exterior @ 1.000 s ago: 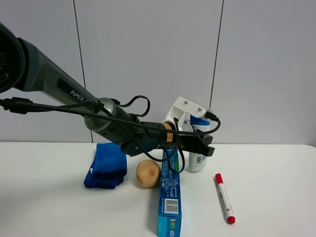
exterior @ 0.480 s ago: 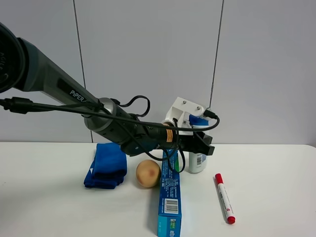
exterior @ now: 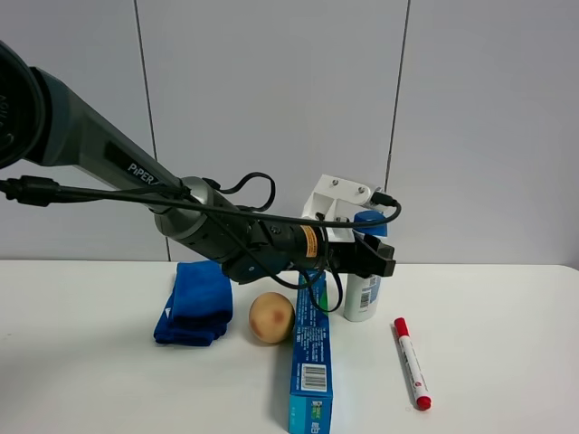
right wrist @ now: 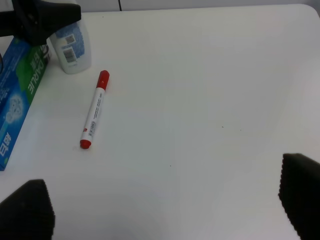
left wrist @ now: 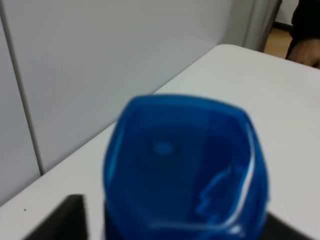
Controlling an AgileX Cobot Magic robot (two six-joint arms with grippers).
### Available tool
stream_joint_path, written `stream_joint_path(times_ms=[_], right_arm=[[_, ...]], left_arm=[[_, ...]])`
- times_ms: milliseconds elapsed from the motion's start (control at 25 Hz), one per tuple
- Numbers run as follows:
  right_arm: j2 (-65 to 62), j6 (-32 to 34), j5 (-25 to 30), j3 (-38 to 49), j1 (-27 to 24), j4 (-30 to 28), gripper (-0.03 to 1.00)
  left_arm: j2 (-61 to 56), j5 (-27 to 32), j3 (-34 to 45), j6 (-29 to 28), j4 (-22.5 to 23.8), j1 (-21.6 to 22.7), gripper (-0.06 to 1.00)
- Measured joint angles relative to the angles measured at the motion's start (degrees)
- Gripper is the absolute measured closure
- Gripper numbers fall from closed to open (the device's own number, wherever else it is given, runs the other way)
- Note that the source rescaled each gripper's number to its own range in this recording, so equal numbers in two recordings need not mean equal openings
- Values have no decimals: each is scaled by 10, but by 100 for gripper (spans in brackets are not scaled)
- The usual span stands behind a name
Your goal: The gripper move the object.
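Observation:
The white shampoo bottle (exterior: pixel 362 297) with a blue flip cap stands upright at the back middle of the white table. My left gripper (exterior: pixel 369 257), black jaws on a white bracket, reaches across from the left. Its jaws sit on either side of the bottle just under the cap and look closed on it. In the left wrist view the blue cap (left wrist: pixel 185 165) fills the frame between the dark jaws. The bottle (right wrist: pixel 70 47) and a black jaw of the left gripper also show in the right wrist view. My right gripper (right wrist: pixel 162 205) is open and empty over bare table, out of the high view.
A long blue toothpaste box (exterior: pixel 310 353) lies just left of the bottle. A red-capped marker (exterior: pixel 412 362) lies to its right. A brown round object (exterior: pixel 271 318) and a folded blue cloth (exterior: pixel 194 303) lie further left. A grey wall stands close behind.
My left gripper has levelled out and shifted slightly right at the bottle's neck. The bottle's base has moved a little toward the front of the table. The other things have not moved.

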Motion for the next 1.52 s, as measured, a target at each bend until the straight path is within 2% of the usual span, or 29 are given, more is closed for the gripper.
stream_joint_path(times_ms=[120,200,280,600,1080,1520], right_arm=[[0,0,0,0,0,0,-3],[0,0,0,0,0,0,-3],[0,0,0,0,0,0,-3],[0,0,0,0,0,0,-3],[0,0,0,0,0,0,-3],[0,0,0,0,0,0,-3]], left_arm=[[0,0,0,-36,-1,0,34],[0,0,-1,-66,-1,0,25],[0,-1,-1,-88,-1,0,22],[0,-8,-1,-101,-1,0,20],[-31,-14,-2,-80,-1,0,20],[-103,67,-2,-79,13,0,20]])
